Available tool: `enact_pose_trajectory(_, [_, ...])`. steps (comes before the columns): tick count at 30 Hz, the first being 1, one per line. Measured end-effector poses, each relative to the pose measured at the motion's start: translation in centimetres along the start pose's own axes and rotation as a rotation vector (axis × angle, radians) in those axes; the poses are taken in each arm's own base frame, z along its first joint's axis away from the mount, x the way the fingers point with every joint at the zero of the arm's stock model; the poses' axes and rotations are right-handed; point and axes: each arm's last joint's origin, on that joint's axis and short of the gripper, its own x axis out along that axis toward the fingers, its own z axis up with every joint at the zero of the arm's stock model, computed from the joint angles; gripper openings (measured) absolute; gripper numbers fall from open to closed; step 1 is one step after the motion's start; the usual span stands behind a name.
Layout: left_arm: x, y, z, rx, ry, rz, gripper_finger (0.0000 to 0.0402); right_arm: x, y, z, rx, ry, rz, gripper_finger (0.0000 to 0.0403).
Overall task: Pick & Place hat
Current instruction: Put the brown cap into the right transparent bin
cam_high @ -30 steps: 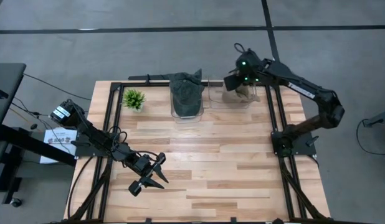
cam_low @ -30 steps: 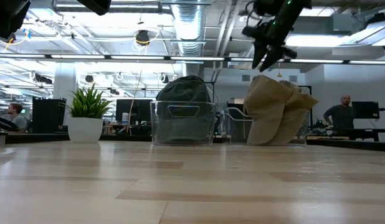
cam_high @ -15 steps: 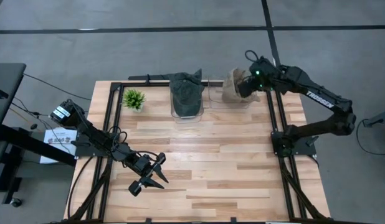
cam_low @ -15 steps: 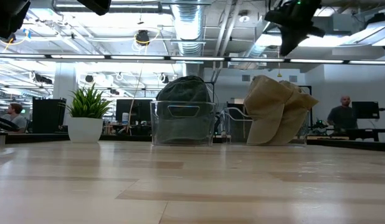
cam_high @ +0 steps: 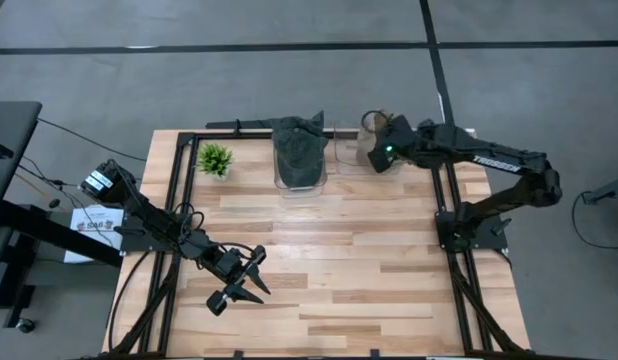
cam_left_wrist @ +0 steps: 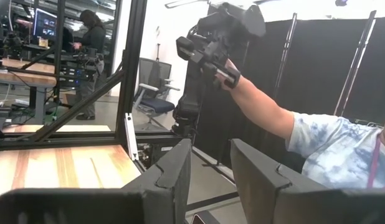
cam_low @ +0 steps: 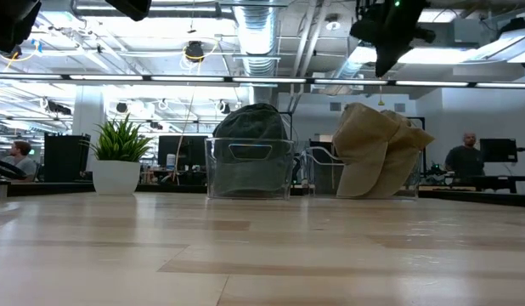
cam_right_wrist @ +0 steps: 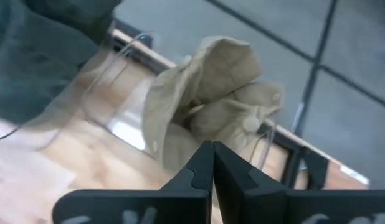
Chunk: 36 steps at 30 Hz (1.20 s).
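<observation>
A: Where is the right gripper (cam_right_wrist: 212, 163) at this moment?

B: Above the back right of the table (cam_high: 339, 260), over the clear bin (cam_low: 326, 174) that holds the tan hat (cam_low: 377, 157). Its two fingers (cam_right_wrist: 199, 168) are pressed flat together with nothing between them. The hat sits below the tips, apart from them.

A: And a second ago?

B: Its fingers were parted then, and they have closed since. In the high view the wrist has swung too: half a second back it sat further right of the bin, and now it lies over the bin's right part, with the arm stretched nearly level along the table's back edge.

A: Has the hat moved?

B: No. It still stands in its bin, brim down and crown crumpled, just as before. The dark green hat (cam_low: 250, 127) stays in the neighbouring clear bin (cam_low: 250, 170) to its left, and the small potted plant (cam_low: 118, 157) remains at the back left.

A: The left gripper (cam_high: 251, 280)?

B: Unchanged, high over the front left of the table. Its fingers (cam_left_wrist: 174, 177) stand partly apart, holding nothing. Past them its wrist camera sees a separate black arm held by a person in a pale blue tie-dyed shirt (cam_left_wrist: 332, 155) beyond the table.
</observation>
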Motion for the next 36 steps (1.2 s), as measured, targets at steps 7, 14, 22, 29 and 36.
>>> enact_pose_trajectory(7, [0.0, 0.0, 0.0, 0.000, 0.000, 0.000, 0.0111, 1.6, 3.2, -0.3, -0.086, -0.062, -0.155, 0.0001])
enact_pose_trajectory(14, [0.0, 0.0, 0.0, 0.000, 0.001, 0.000, 0.0111, 1.7, 4.5, 0.8, -0.052, -0.263, -0.296, 0.0000])
enact_pose_trajectory(22, [0.0, 0.0, 0.0, 0.000, 0.001, 0.000, 0.0111, 3.3, 4.8, 3.4, -0.024, -0.334, -0.271, 0.0000])
enact_pose_trajectory(29, [0.0, 0.0, 0.0, 0.000, 0.002, 0.000, 0.0111, 5.8, 4.4, 3.7, -0.071, -0.257, -0.331, 0.0000])
enact_pose_trajectory(36, [0.0, 0.0, -0.1, 0.000, 0.006, 0.001, 0.0111, 6.3, 4.0, 2.3, -0.053, -0.168, -0.388, 0.0000])
